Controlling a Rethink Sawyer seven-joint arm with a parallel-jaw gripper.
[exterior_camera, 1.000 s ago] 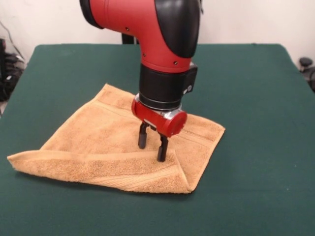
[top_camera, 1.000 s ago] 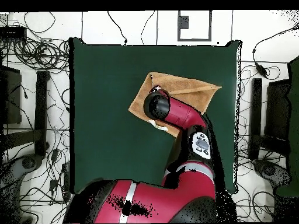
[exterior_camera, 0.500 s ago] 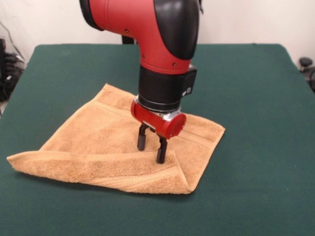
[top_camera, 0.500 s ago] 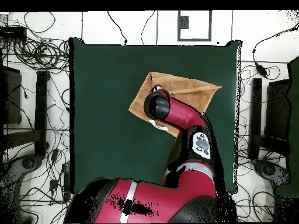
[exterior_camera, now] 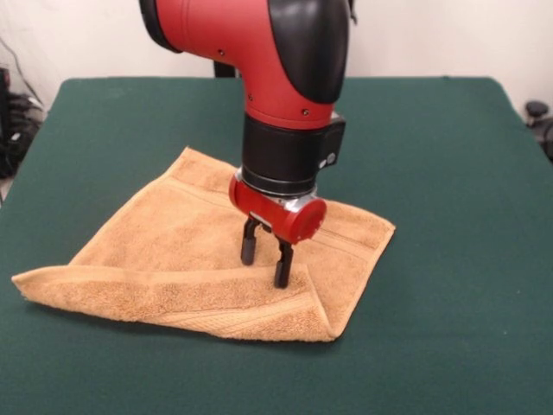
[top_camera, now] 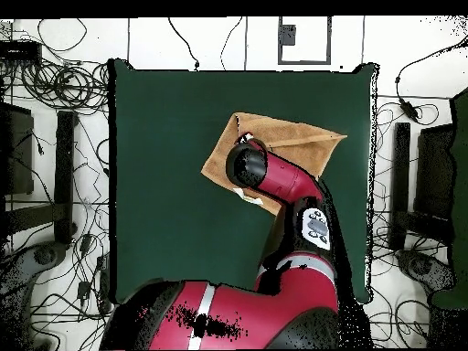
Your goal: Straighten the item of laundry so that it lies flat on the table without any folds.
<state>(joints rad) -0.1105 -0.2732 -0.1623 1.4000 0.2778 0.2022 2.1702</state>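
The orange-tan towel [exterior_camera: 173,233] lies on the dark green table [exterior_camera: 449,173], left of centre in the front view. Its near edge is folded over into a thick band [exterior_camera: 216,307] that runs from the left corner to the near right corner. My gripper [exterior_camera: 265,266] points straight down over the towel's middle. It is open and empty, with its fingertips [exterior_camera: 282,277] at the towel's surface, right by the edge of the folded band. In the overhead view the towel [top_camera: 292,139] shows partly under my arm [top_camera: 274,183], which hides the gripper. A small white tag [top_camera: 242,194] sticks out at the towel's edge.
The green table [top_camera: 164,164] stretches wide to the right of the towel in the front view. Cables and dark equipment [top_camera: 55,164] lie on the floor beyond the table's edges in the overhead view.
The gripper has shifted very slightly down in the front view. The towel has not moved.
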